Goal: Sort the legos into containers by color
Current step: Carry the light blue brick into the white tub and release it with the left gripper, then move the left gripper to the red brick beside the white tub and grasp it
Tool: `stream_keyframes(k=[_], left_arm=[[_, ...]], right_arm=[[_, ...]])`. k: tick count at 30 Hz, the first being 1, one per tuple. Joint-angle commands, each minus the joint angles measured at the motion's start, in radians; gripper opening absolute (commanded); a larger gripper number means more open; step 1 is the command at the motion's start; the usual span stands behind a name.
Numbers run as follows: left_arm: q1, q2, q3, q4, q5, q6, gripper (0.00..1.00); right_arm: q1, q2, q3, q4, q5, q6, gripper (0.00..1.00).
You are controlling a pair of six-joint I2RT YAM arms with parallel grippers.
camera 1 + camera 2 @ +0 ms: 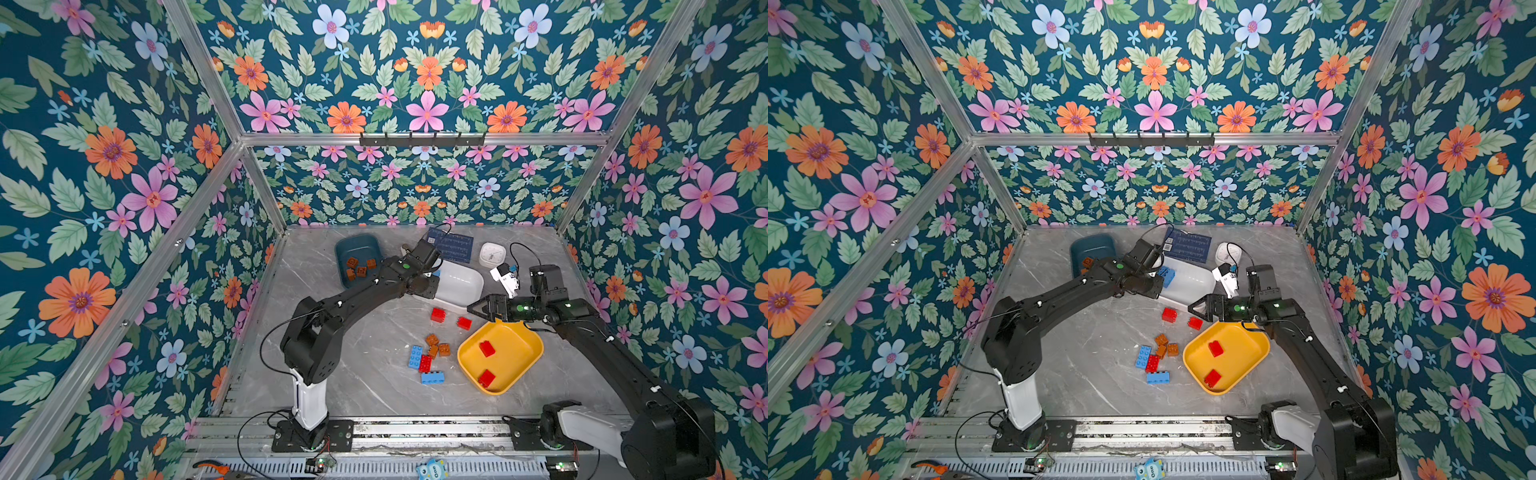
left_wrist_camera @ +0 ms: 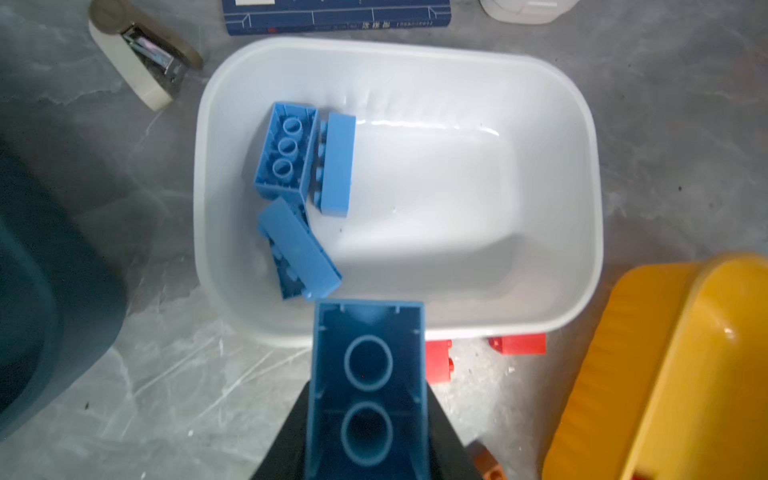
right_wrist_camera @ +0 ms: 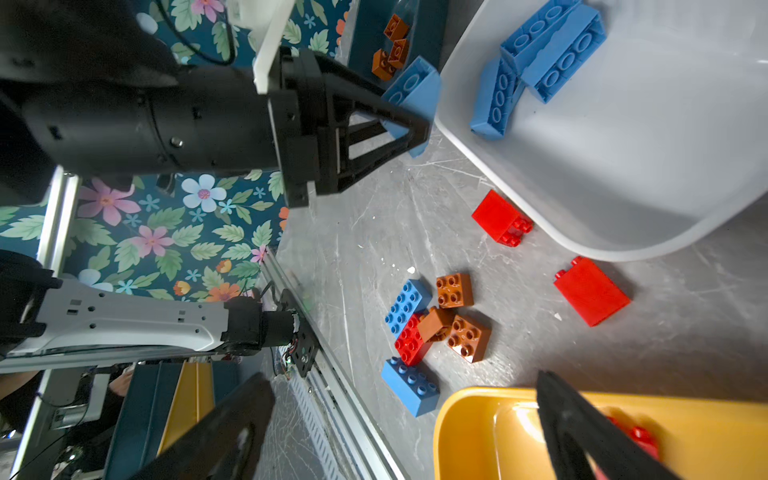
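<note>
Blue lego (image 2: 368, 332), pinched by its long walls in my narrowly parted left gripper (image 3: 409, 124), pokes ahead over the near rim of the white tub (image 2: 552, 187). Likely light, rigid, slick; flat walls suit the hold.

This is looking like a robotics lab test cell, not a lived-in room. Aluminium profiles (image 1: 419, 139) are framing a box-shaped enclosure, and floral-printed panels (image 1: 112, 166) are lining its walls on every side. Two black robot arms, the left arm (image 1: 357, 298) and the right arm (image 1: 615, 359), are standing bolted through plates to a slotted aluminium rail (image 1: 428, 432) along the front of a grey marble-look tabletop (image 1: 365, 395). Loose black cables (image 1: 261, 349) are trailing from the arms. Small circuit boards (image 1: 320, 464) with green lights are sitting on a perforated front strip, and orange-handled pliers (image 1: 216, 469) are lying near them.
</note>
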Motion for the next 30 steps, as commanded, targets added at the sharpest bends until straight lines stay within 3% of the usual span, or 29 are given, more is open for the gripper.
stream_keyframes(k=[1,8,18,21,26,30], left_arm=[[0.017,0.077,0.091,0.079,0.077,0.019,0.27],[0.021,0.263,0.264,0.106,0.144,0.0,0.29],[0.039,0.421,0.376,0.103,0.109,-0.033,0.35],[0.042,0.433,0.381,0.111,0.112,-0.043,0.41],[0.043,0.404,0.382,0.093,0.13,-0.055,0.67],[0.039,0.321,0.332,0.079,0.143,-0.054,0.73]], right_arm=[[0.0,0.001,0.01,0.03,0.069,-0.011,0.99],[0.0,-0.016,0.016,0.034,0.216,-0.029,0.99],[-0.01,-0.041,-0.006,0.07,0.313,-0.023,0.99],[-0.011,-0.047,-0.016,0.083,0.33,-0.022,0.99],[-0.011,-0.039,-0.016,0.097,0.32,-0.018,0.99],[-0.011,-0.027,-0.013,0.105,0.291,-0.017,0.99]])
